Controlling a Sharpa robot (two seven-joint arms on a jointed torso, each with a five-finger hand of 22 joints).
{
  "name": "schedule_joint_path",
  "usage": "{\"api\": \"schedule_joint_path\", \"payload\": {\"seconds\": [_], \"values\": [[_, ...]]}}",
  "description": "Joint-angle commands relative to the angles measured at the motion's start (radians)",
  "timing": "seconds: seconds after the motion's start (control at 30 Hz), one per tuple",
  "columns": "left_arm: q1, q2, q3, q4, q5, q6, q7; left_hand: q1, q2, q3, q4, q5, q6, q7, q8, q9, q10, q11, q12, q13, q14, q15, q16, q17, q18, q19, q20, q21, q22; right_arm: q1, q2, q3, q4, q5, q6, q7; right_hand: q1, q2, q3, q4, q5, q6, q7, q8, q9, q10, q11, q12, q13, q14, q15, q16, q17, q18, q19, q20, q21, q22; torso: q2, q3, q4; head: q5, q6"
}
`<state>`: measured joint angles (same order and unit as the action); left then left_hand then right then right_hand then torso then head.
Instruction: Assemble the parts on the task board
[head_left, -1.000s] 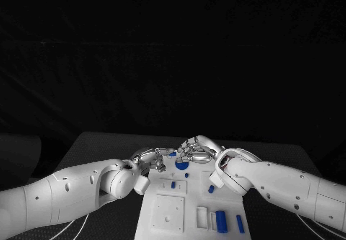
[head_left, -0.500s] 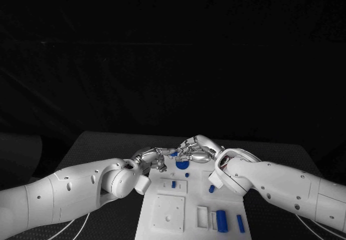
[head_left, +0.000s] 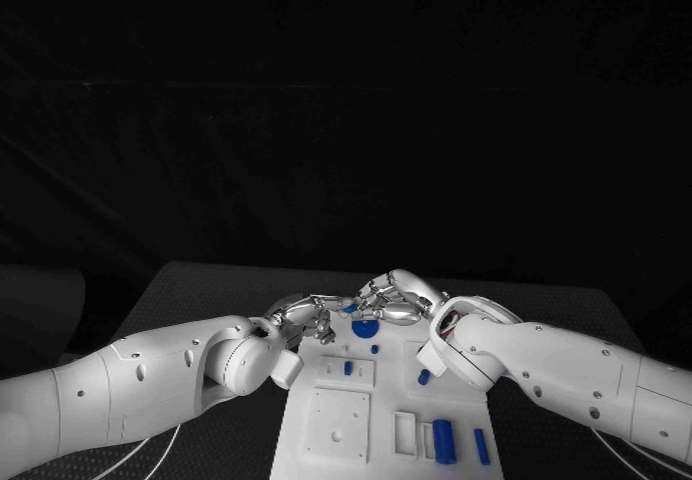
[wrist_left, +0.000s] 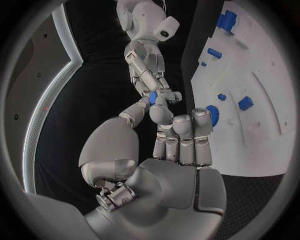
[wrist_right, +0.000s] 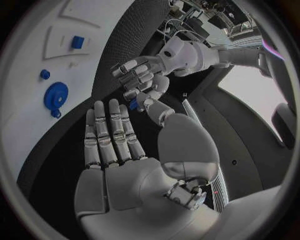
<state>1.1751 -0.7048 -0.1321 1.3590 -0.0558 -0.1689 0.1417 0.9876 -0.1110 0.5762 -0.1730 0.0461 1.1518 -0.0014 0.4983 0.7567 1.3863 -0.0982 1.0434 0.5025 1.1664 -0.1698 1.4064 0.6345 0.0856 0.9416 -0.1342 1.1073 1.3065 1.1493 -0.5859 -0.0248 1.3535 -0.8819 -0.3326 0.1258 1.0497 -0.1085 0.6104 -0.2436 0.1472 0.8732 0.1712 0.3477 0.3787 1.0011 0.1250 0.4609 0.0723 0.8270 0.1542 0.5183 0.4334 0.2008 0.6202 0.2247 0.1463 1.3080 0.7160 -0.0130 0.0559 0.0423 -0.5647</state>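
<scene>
two hands (head_left: 303, 315) (head_left: 392, 298), one blue part (head_left: 346, 309)

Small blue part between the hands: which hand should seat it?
Right, likely: the right hand hovers over the task board; left hand does too. Only the left holds the small blue part.

The white plastic task board (head_left: 340, 420) looks smooth and matt; the silver metal-looking left hand (wrist_left: 178, 150) shines; the black table (head_left: 202, 290) appears rough-textured.

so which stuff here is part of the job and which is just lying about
Part of the job: white board; small blue piece pinched in left hand; blue round disc; blue bars.
Lying about: black table; cables.
</scene>
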Motion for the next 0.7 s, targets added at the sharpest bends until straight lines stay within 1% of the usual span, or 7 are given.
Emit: {"api": "schedule_joint_path", "payload": {"seconds": [0.03, 0.23, 0.37, 0.43, 0.5, 0.57, 0.7], "values": [[0.001, 0.003, 0.000, 0.002, -0.014, 0.016, -0.003, 0.029, 0.030, 0.000, -0.004, 0.003, 0.003, -0.005, 0.000, 0.002, -0.021, -0.016, -0.003, -0.001, -0.004, -0.039, -0.003, 0.000, -0.016, -0.006, -0.123, -0.006, -0.001, -0.001, 0.002, 0.000, 0.002, 0.002, 0.017, 0.018, -0.002, 0.010, 0.009, 0.000, -0.004, 0.010, 0.001, 0.005, 0.000, 0.008, 0.001, 0.003, 0.000, 0.006, 0.001, 0.004, 0.000, 0.010, 0.010, 0.001, -0.007, 0.019, 0.000, -0.0001, 0.0003, 0.000, -0.001], [0.001, 0.004, 0.000, 0.003, -0.014, 0.020, -0.007, 0.029, 0.030, -0.001, -0.004, 0.003, 0.003, -0.005, -0.001, 0.002, -0.021, -0.016, -0.003, 0.000, -0.004, -0.039, -0.003, 0.001, -0.016, -0.006, -0.123, -0.006, -0.001, -0.001, 0.004, 0.000, 0.001, -0.001, 0.021, 0.018, 0.005, 0.019, 0.039, 0.004, -0.021, 0.019, -0.003, 0.005, -0.001, 0.019, -0.002, -0.001, -0.001, 0.011, -0.002, 0.006, 0.001, 0.012, 0.016, 0.001, -0.011, 0.020, 0.000, -0.0002, 0.0004, 0.000, -0.002], [0.001, 0.004, 0.000, 0.002, -0.014, 0.020, -0.013, 0.028, 0.030, -0.002, -0.003, 0.003, 0.003, -0.005, -0.001, 0.003, -0.020, -0.016, -0.003, 0.000, -0.004, -0.039, -0.003, 0.001, -0.016, -0.006, -0.123, -0.006, -0.001, -0.001, 0.004, 0.000, 0.002, -0.008, 0.022, 0.021, 0.018, 0.031, 0.093, 0.013, -0.063, 0.036, -0.009, 0.007, -0.001, 0.038, -0.009, -0.003, 0.000, 0.018, -0.004, 0.008, 0.003, 0.015, 0.026, 0.003, -0.016, 0.020, 0.000, -0.0005, 0.0000, 0.000, -0.002], [0.001, 0.004, 0.000, 0.002, -0.014, 0.022, -0.017, 0.028, 0.029, -0.002, -0.003, 0.003, 0.003, -0.005, -0.002, 0.003, -0.021, -0.016, -0.003, 0.000, -0.004, -0.039, -0.003, 0.001, -0.016, -0.006, -0.123, -0.006, -0.001, -0.001, 0.005, 0.000, 0.003, -0.013, 0.021, 0.021, 0.020, 0.033, 0.109, 0.015, -0.073, 0.041, -0.011, 0.008, -0.001, 0.043, -0.010, -0.005, 0.000, 0.018, -0.004, 0.008, 0.003, 0.016, 0.027, 0.003, -0.018, 0.021, 0.000, -0.0002, 0.0001, 0.001, -0.003], [0.001, 0.004, 0.000, 0.003, -0.012, 0.020, -0.017, 0.026, 0.029, -0.003, -0.001, 0.003, 0.003, -0.005, -0.002, 0.004, -0.021, -0.016, -0.003, 0.000, -0.005, -0.040, -0.003, 0.001, -0.016, -0.005, -0.123, -0.006, -0.001, -0.001, 0.005, 0.000, 0.003, -0.021, 0.021, 0.020, 0.026, 0.042, 0.134, 0.018, -0.091, 0.059, -0.018, 0.015, 0.003, 0.066, -0.019, -0.002, 0.005, 0.025, -0.007, 0.012, 0.005, 0.018, 0.035, 0.003, -0.018, 0.021, 0.000, -0.0001, 0.0004, 0.000, -0.004], [0.001, 0.004, 0.000, 0.003, -0.009, 0.018, -0.018, 0.022, 0.027, -0.005, 0.004, 0.003, 0.002, -0.004, -0.005, 0.005, -0.021, -0.016, -0.004, 0.000, -0.005, -0.040, -0.003, 0.001, -0.017, -0.005, -0.123, -0.006, -0.001, -0.001, 0.005, 0.000, 0.004, -0.028, 0.020, 0.019, 0.031, 0.051, 0.158, 0.020, -0.098, 0.073, -0.025, 0.021, 0.006, 0.086, -0.026, -0.004, 0.009, 0.034, -0.013, 0.018, 0.010, 0.021, 0.044, 0.002, -0.016, 0.022, 0.000, -0.0002, 0.0003, 0.000, -0.003], [0.001, 0.004, 0.000, 0.003, -0.003, 0.021, -0.019, 0.016, 0.023, -0.007, 0.012, 0.003, -0.014, 0.000, -0.021, 0.002, -0.024, -0.013, -0.005, 0.000, -0.008, -0.040, -0.004, 0.001, -0.017, -0.006, -0.123, -0.007, -0.001, -0.001, 0.005, 0.000, 0.004, -0.038, 0.020, 0.017, 0.031, 0.056, 0.171, 0.018, -0.099, 0.079, -0.028, 0.026, 0.011, 0.098, -0.031, -0.005, 0.012, 0.040, -0.016, 0.023, 0.014, 0.023, 0.051, 0.002, -0.014, 0.022, 0.000, -0.0005, 0.0003, 0.000, -0.003]]}}
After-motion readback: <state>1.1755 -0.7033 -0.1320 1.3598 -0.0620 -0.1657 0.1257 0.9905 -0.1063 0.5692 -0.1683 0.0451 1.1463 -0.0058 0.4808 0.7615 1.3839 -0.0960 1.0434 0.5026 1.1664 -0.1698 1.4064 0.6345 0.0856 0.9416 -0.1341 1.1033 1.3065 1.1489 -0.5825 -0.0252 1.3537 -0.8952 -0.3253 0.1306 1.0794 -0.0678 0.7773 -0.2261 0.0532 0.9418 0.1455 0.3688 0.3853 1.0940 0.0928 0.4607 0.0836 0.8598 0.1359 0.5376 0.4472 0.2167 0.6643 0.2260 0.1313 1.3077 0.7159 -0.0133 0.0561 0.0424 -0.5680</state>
